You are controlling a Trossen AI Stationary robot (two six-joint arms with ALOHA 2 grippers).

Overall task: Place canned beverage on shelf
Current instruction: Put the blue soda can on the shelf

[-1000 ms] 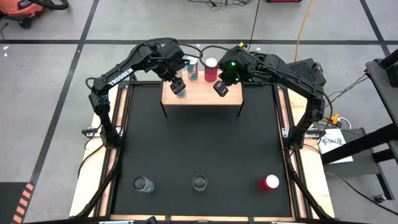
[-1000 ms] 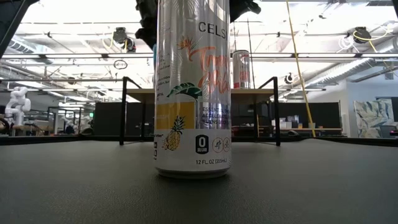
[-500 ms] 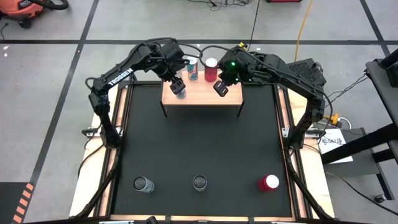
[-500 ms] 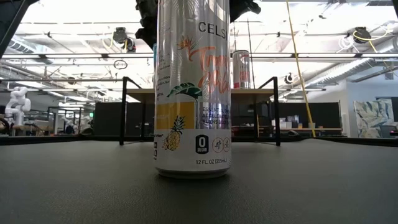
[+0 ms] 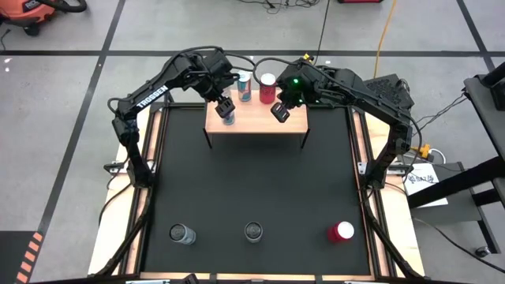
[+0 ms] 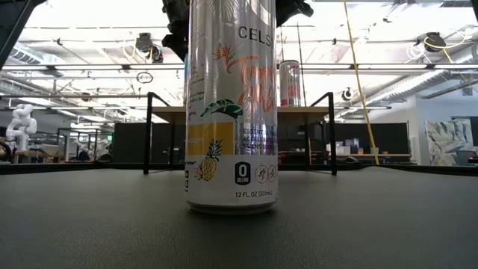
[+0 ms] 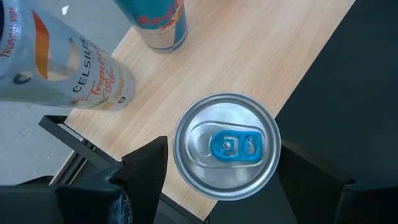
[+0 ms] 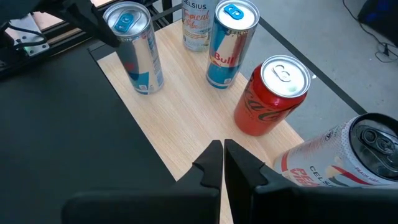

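The counter (image 5: pixel 260 181), covered by a large black mat, carries the shelf (image 5: pixel 256 118) at its far edge, between the two arms. Three cans wait in a row along the near edge: a silver can (image 5: pixel 181 233), a second silver can (image 5: pixel 253 230) and a red-topped can (image 5: pixel 341 231). Judged from this layout, the shelf may be the supply and the near row the destination.

On the shelf, the cans stand upright and close together in a rear row: a pale Celsius can (image 8: pixel 195 25), a blue-and-silver can (image 8: pixel 227 40) and a red cola can (image 8: pixel 272 93). This grouping leaves the front strip of board free.

A silver can with a blue tab (image 7: pixel 227 146), stands upright on the shelf's front left corner, close to the board's edge.

The left gripper (image 5: pixel 227 110) hovers directly above it. Its jaws stand on either side of the can's top, parted, with a visible gap to the rim on each side; they hold nothing. This looks like an approach before a grasp.

The right gripper (image 8: pixel 222 165) waits over the shelf's right front portion, jaws shut together on nothing, clear of the red cola can.
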